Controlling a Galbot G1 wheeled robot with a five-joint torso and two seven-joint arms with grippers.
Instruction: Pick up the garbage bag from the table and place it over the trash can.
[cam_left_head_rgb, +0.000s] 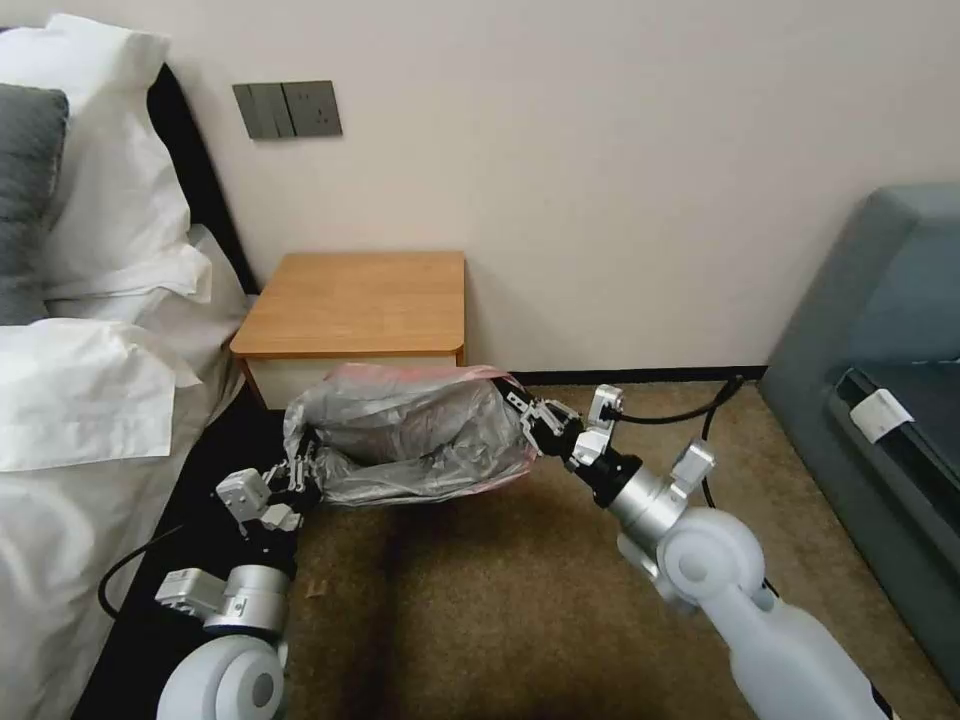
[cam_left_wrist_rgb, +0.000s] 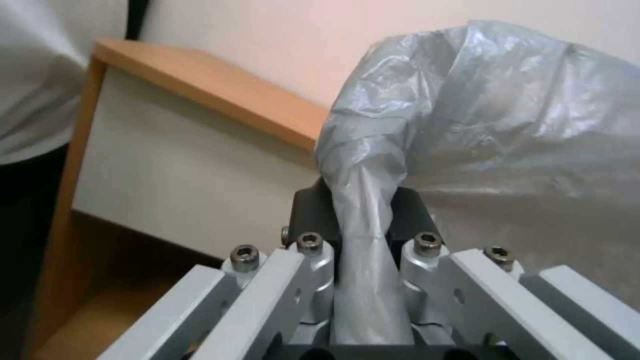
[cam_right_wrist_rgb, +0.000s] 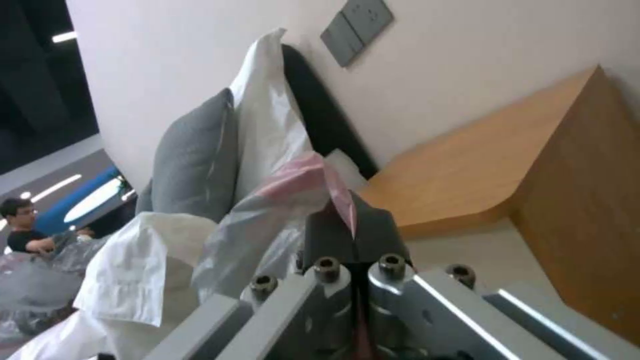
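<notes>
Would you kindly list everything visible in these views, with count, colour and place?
garbage bag: one, grey with pink rim, stretched open between both grippers, in front of the table
table: one, orange-brown top, white front, against the wall beside the bed
bed: one, white linen, robot's left
pillows: one white, one grey, at the bed's head
wall switches: one grey panel, above the table
sofa: one, grey-blue, robot's right
carpet: brown
left gripper: shut on the bag's left edge
right gripper: shut on the bag's right rim
</notes>
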